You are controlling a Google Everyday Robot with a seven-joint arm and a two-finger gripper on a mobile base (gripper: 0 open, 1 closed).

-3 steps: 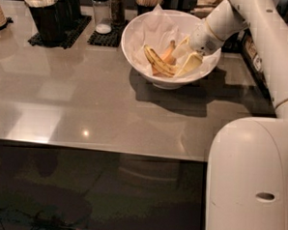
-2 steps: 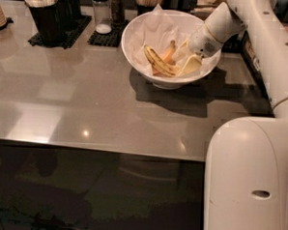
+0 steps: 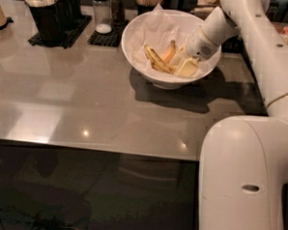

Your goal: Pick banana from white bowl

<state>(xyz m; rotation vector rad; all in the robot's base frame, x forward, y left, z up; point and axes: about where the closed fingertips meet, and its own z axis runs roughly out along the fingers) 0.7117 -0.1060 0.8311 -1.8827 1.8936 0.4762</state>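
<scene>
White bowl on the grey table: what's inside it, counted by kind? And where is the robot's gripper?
Long curved yellow banana with brown speckles: 1
Short orange wedge-shaped piece: 1
Crinkled white paper lining: 1
Pale yellow block: 1
Total: 4, all inside the large round glossy white bowl.
The robot's gripper is down inside the bowl, just right of the banana.

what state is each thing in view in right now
white bowl: upright on the table, paper-lined
banana: lying in the white bowl, not lifted
orange wedge: lying in the bowl beside the banana
hand: down inside the bowl, next to the banana
shaker: upright on a black mat
</scene>
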